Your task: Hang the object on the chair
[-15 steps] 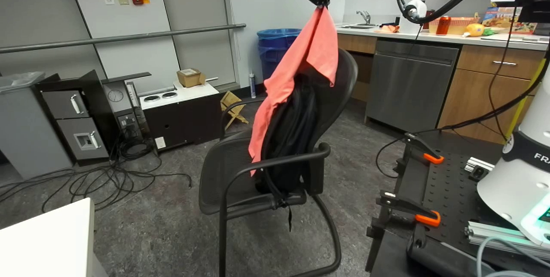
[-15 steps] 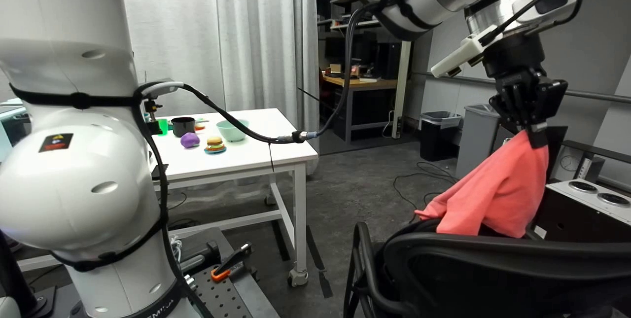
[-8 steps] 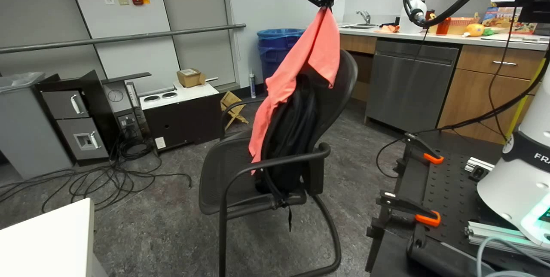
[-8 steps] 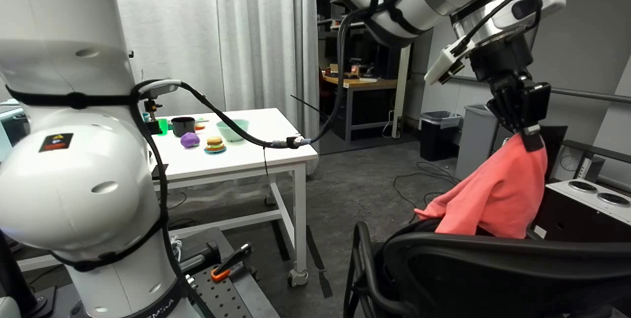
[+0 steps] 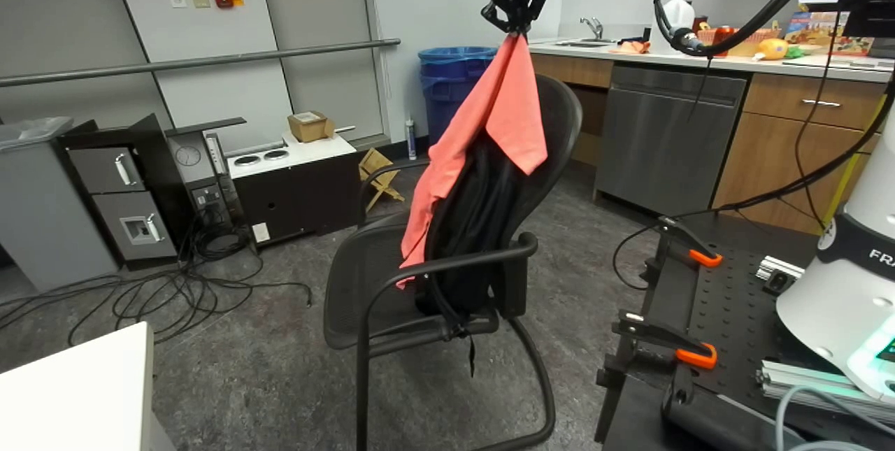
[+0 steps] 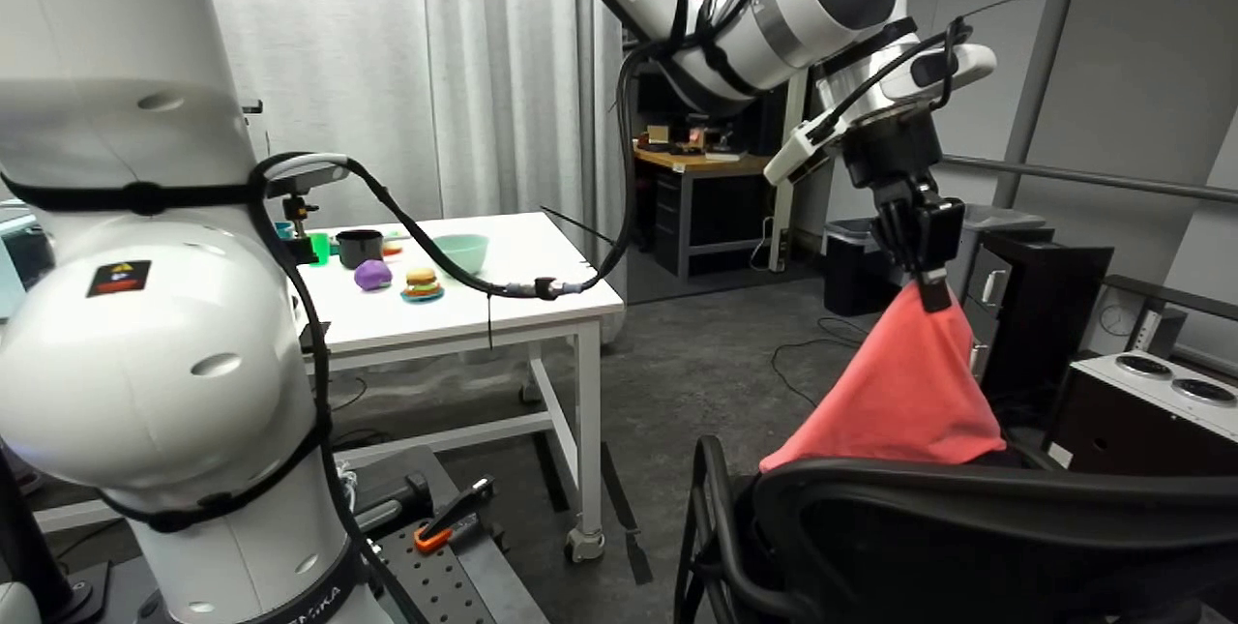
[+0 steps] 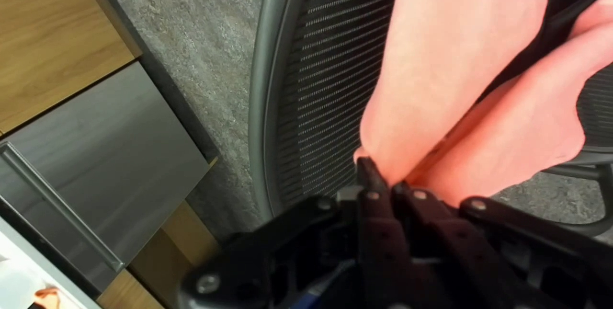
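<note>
Above the backrest [image 6: 977,489] of the chair [image 5: 563,119], the tool [image 6: 932,293] is clenched on one gathered end of the coral-red garment [image 5: 458,136], which hangs on the side facing the seat [image 5: 356,266]. To hang it well, I would draw that end back over the backrest's top, lower until a fair length lies behind, and only then let go; too shallow a drape would probably slip off. The garment looks soft and limp: peaked at the grip, it falls in two flaps, the shorter ending in a pointed corner, the longer trailing along the black fabric item [image 5: 475,220] toward the seat.
</note>
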